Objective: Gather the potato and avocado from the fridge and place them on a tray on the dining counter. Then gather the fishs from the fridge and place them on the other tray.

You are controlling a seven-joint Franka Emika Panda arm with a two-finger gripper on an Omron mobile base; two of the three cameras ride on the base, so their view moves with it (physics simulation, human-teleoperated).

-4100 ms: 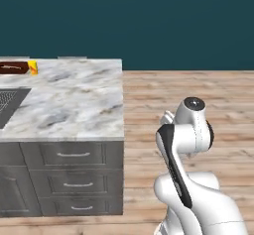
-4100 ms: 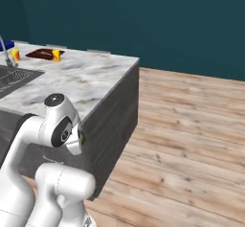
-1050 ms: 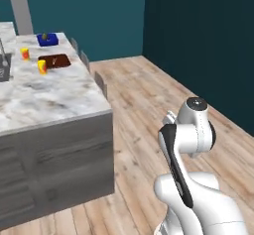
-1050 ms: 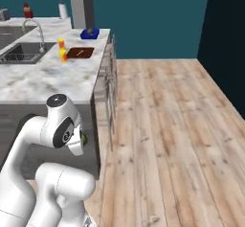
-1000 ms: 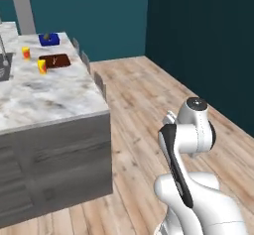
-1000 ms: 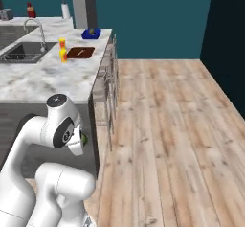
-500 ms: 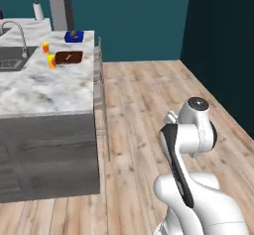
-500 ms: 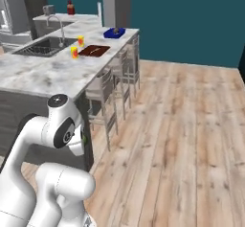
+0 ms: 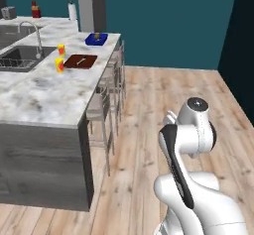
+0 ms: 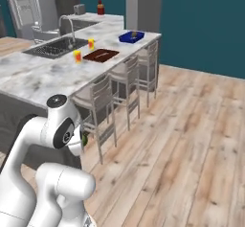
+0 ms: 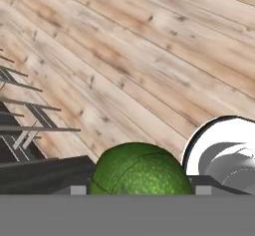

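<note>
avocado (image 11: 140,170): one, gripped between the jaws of the gripper (image 11: 139,187)
trays: two near the dining counter's (image 9: 44,97) far end, blue tray (image 9: 96,39), other tray (image 9: 80,61)
yellow cups (image 9: 59,64): two

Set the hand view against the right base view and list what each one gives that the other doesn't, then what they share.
Hand view alone: the avocado in close-up, its glossy green skin low in the picture, above the floor.

Right base view alone: the dining counter with its sink, the blue tray near its far end, the reddish-brown tray nearer, and the fridge behind.

Both: the plank floor and the metal stools. A green speck beneath the arm in the right base view is probably that same avocado.
</note>
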